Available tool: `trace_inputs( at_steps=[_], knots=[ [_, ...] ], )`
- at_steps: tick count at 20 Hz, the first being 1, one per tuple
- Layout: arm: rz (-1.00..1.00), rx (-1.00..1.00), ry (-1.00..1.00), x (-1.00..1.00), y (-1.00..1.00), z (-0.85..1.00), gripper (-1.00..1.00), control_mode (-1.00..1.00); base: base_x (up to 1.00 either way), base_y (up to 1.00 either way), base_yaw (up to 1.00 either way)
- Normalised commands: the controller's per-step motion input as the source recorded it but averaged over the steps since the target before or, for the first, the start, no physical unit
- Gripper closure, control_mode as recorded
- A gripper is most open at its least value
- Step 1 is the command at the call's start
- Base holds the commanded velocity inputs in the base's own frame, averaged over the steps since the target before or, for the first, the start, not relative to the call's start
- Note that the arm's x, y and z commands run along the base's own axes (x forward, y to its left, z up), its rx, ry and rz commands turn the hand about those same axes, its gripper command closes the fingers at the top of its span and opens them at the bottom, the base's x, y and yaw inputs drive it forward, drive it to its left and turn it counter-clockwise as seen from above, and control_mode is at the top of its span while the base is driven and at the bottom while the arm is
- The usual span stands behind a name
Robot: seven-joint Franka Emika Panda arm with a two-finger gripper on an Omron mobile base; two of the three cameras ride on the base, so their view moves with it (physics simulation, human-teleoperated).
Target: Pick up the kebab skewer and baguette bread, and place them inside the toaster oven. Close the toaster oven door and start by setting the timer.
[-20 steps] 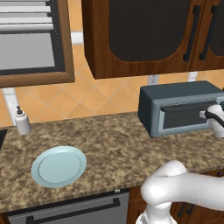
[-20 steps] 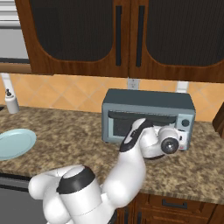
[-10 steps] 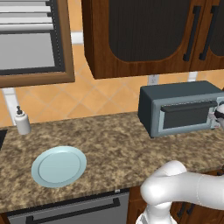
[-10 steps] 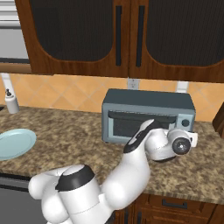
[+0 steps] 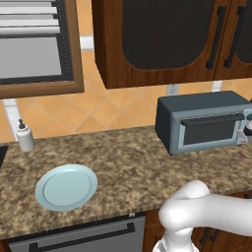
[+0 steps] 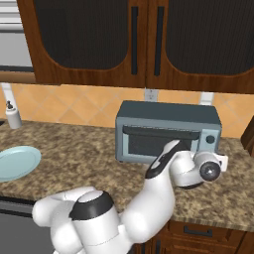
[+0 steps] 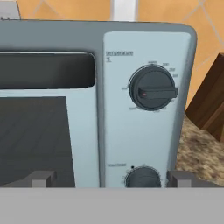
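Dark wood cabinets (image 6: pixel 149 44) hang over a tiled orange backsplash (image 5: pixel 98 110) and a speckled granite counter (image 5: pixel 118 167), where the toaster oven (image 6: pixel 168 130) stands against the wall at the right. Well apart from it, toward the left end of the counter, lies a pale blue plate (image 5: pixel 66 187) with nothing on it, and a small white dispenser bottle (image 5: pixel 24 137) stands near the wall beyond. The toaster oven door (image 6: pixel 158 141) is shut, its dark bar handle across the top of the glass; neither skewer nor bread is to be seen on the counter, and the dark glass hides whatever is inside. By that reading the loading and closing are done and the timer is the step in hand. The gripper (image 7: pixel 107 178) faces the control panel with its fingers spread wide and nothing between them, the fingertips (image 7: pixel 43 178) flanking the lower dial (image 7: pixel 142 176); the upper dial (image 7: pixel 153 88) sits above it. Next, the hand likely needs to advance squarely until the lower dial lies between the pads, close on it, then twist.
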Motion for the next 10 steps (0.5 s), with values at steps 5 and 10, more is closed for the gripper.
trace_inputs(
  at_steps=[5,10],
  knots=[
    [0.0,0.0,-0.03,0.07,-0.05,-0.09,-1.0,-1.0,0.0,0.0,0.0],
    [0.0,0.0,-0.01,0.16,-0.02,0.0,-1.0,-1.0,0.0,0.0,0.0]
  ],
)
